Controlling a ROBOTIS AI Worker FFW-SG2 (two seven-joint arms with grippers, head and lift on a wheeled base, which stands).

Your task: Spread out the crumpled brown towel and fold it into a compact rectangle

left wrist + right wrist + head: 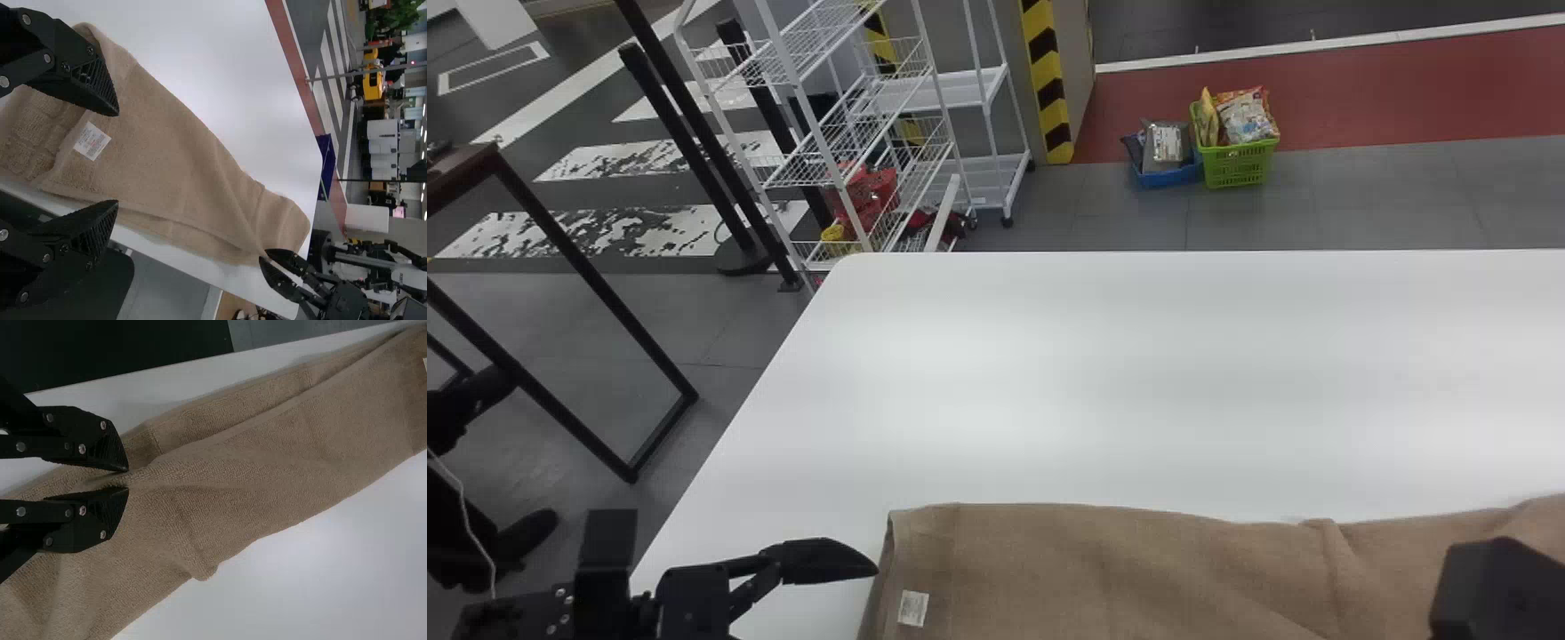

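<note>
The brown towel (pixel 1103 569) lies as a long strip along the table's near edge, with a white tag near its left end. My left gripper (pixel 870 571) is beside that end; in the left wrist view the spread fingers of the left gripper (pixel 118 159) stand over the towel (pixel 167 147) near the tag, holding nothing. At the lower right of the head view is my right gripper (pixel 1503 591). In the right wrist view, the right gripper (pixel 128 480) pinches a fold of the towel (pixel 267 467), and creases run out from its tips.
The white table (pixel 1094 373) extends beyond the towel. Past it stand a white wire rack (pixel 854 133) and a green basket (pixel 1240 164) with packets, next to a blue one, on the floor. A dark-framed table (pixel 587 258) stands off to the left.
</note>
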